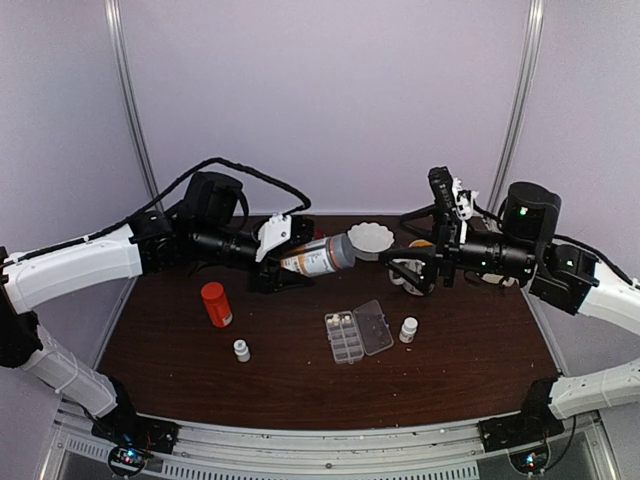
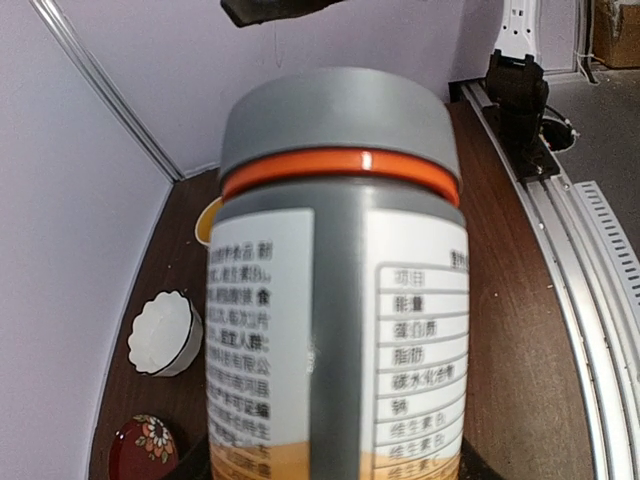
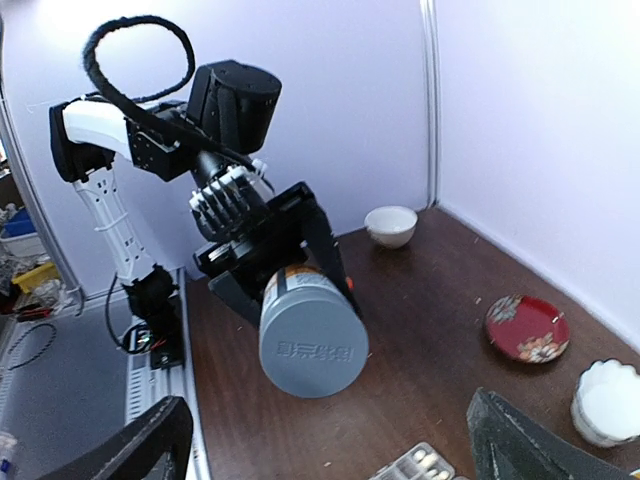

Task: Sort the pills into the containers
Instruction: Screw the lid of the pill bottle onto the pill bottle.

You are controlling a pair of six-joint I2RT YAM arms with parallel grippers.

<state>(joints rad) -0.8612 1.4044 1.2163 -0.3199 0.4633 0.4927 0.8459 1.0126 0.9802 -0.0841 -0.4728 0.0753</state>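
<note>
My left gripper (image 1: 292, 264) is shut on the grey-capped bottle with an orange label (image 1: 318, 256) and holds it on its side above the table, cap toward the right arm. The bottle fills the left wrist view (image 2: 340, 300). In the right wrist view its grey cap (image 3: 313, 345) faces me. My right gripper (image 1: 398, 262) is open and empty, a short way from the cap, its fingers (image 3: 135, 445) wide apart. The clear pill box (image 1: 358, 333) lies open on the table in front; pale pills (image 3: 425, 459) show in its cells.
An orange-red bottle (image 1: 216, 304) stands at the left. Small white bottles stand at front left (image 1: 241, 350) and beside the box (image 1: 408, 329). A white fluted bowl (image 1: 371, 238), a red plate (image 3: 526, 328) and a white bowl (image 3: 390, 225) sit at the back.
</note>
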